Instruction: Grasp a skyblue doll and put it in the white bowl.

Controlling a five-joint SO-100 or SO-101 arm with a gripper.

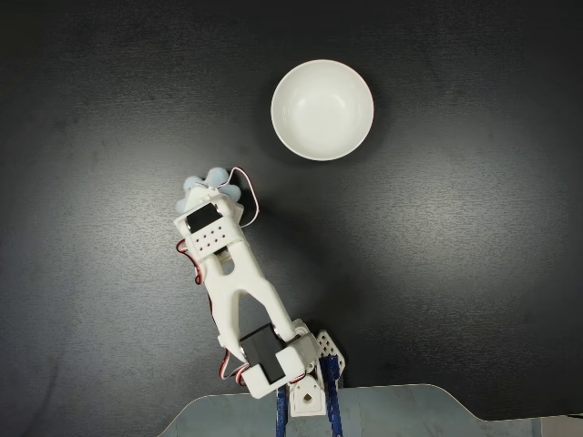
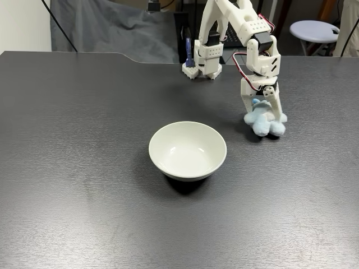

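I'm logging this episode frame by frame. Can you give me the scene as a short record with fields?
surface: dark table
arm: white, reaching down from its base
end effector: down on the skyblue doll, fingers around it; closure unclear
doll location: on the table, outside the bowl, to its right in the front-facing fixed view
white bowl: upright, empty, apart from the doll
task stage: doll not yet in bowl

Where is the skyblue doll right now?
In a fixed view the skyblue doll lies on the dark table, right of the white bowl and apart from it, with the gripper down on it.
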